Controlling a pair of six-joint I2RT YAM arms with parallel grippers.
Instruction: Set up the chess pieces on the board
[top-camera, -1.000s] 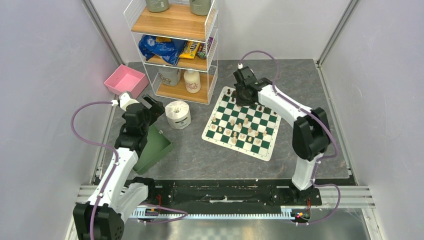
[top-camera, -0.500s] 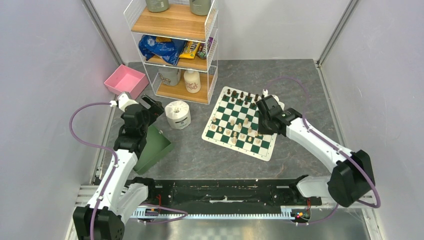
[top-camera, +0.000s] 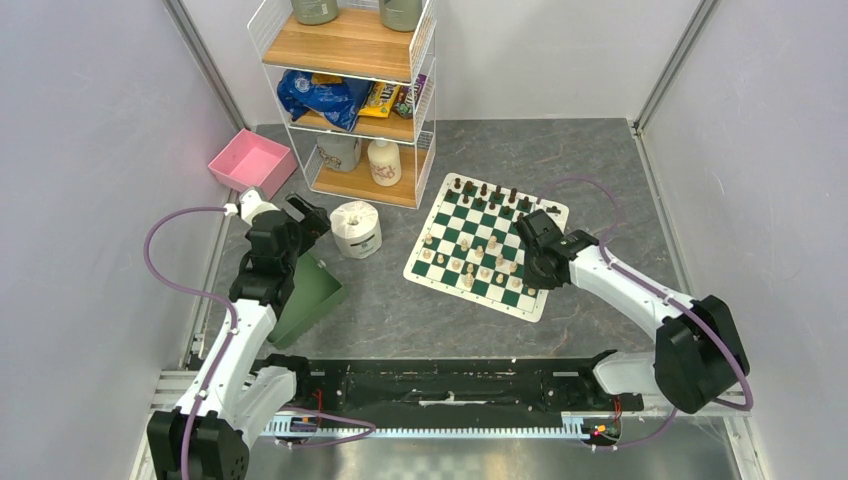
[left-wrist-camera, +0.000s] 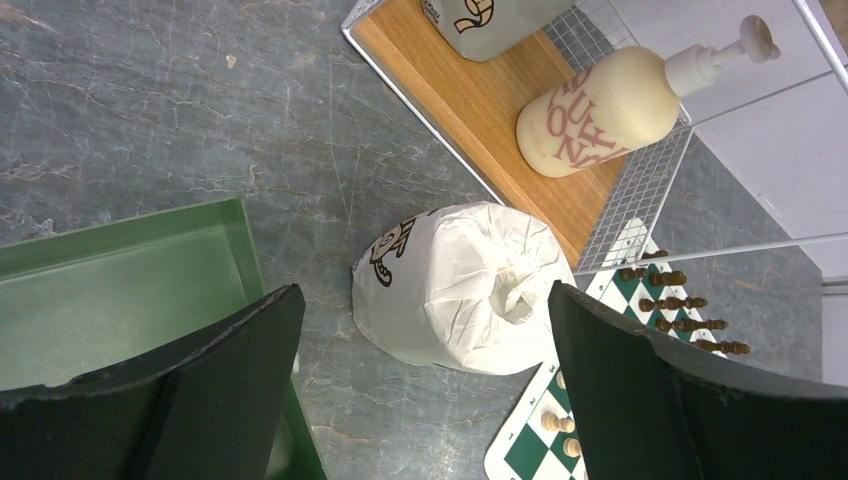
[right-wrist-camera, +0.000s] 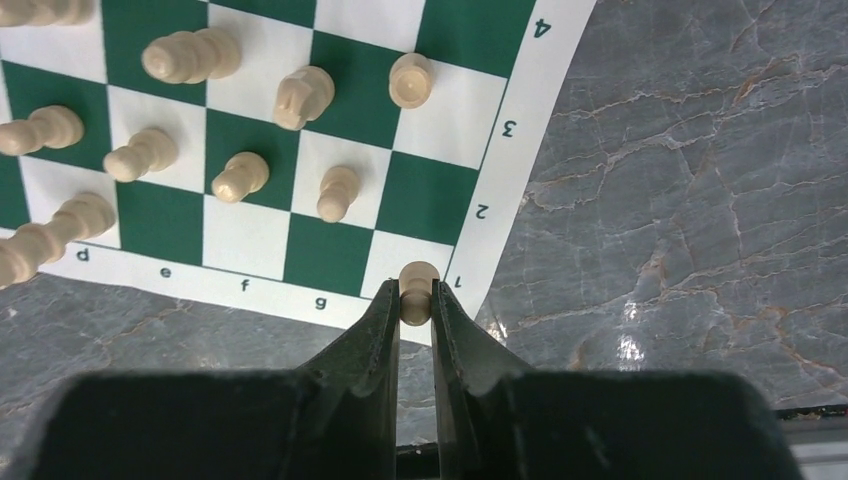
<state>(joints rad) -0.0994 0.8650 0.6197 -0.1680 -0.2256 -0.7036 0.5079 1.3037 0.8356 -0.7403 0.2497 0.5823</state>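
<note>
The board (top-camera: 470, 292) lies right of centre, with dark chess pieces (top-camera: 490, 190) along its far edge and cream ones (top-camera: 470, 262) spread over the near half. My right gripper (top-camera: 543, 280) hangs over the board's near right corner. In the right wrist view it (right-wrist-camera: 416, 300) is shut on a small cream piece (right-wrist-camera: 418, 280), held over the corner square by the "1" mark on the board (right-wrist-camera: 325, 265). Other cream pieces (right-wrist-camera: 338, 192) stand on nearby squares. My left gripper (top-camera: 305, 215) is wide open and holds nothing, above the floor between the green bin and the toilet roll.
A toilet roll (left-wrist-camera: 460, 285) sits just beyond the left gripper (left-wrist-camera: 425, 300). The green bin (left-wrist-camera: 120, 290) lies under its left finger. A wire shelf (top-camera: 350, 100) with a lotion bottle (left-wrist-camera: 600, 110) stands behind, and a pink bin (top-camera: 250, 160) sits at the far left.
My right arm has swung from the far half of the board to its near right corner, staying shut. The left arm has not moved.
</note>
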